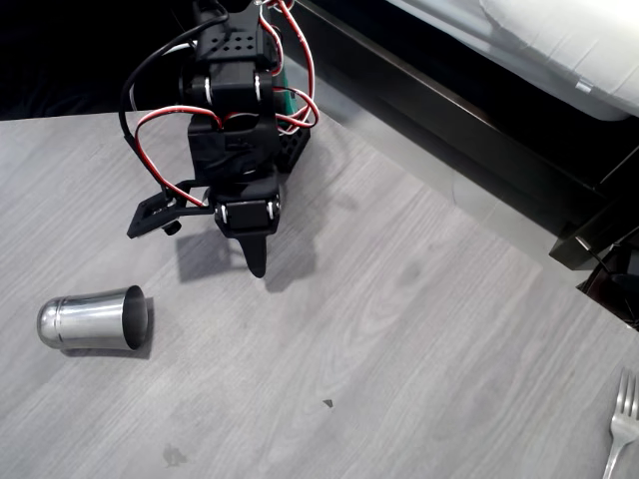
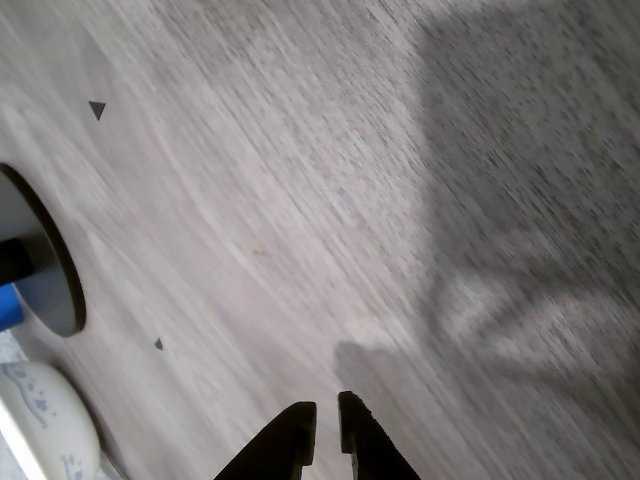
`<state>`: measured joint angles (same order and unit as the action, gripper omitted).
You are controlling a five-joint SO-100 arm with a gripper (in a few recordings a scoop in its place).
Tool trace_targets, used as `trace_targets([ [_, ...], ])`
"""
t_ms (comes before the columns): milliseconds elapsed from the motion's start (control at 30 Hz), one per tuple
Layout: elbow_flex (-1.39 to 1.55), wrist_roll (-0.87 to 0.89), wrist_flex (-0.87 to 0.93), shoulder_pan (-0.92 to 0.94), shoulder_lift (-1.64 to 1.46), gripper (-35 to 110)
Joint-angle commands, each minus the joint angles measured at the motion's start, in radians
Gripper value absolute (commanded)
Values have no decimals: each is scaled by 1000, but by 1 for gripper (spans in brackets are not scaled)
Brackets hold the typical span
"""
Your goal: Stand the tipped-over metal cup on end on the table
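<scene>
A fork point(image 1: 621, 424) lies at the surface's bottom-right corner in the overhead view, tines pointing away from that edge. Beyond the far edge runs a black frame point(image 1: 469, 120) with white bedding point(image 1: 559, 40) behind it. In the wrist view a dark-rimmed round grey object sits at the left edge.

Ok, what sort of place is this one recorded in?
Probably a room at home, perhaps a bedroom rather than a lab. The table is grey wood-look laminate with a metal cup lying on its side and a fork at the edge, and what looks like white bedding lies behind a black furniture frame.
</scene>
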<state>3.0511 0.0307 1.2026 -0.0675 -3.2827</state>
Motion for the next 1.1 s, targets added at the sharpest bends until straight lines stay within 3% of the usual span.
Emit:
trace_targets([
  [0,-5,2,5,8,-29,0],
  [900,-11,-3,-28,8,-29,0],
  [1067,-181,-160,-52,135,-26,0],
])
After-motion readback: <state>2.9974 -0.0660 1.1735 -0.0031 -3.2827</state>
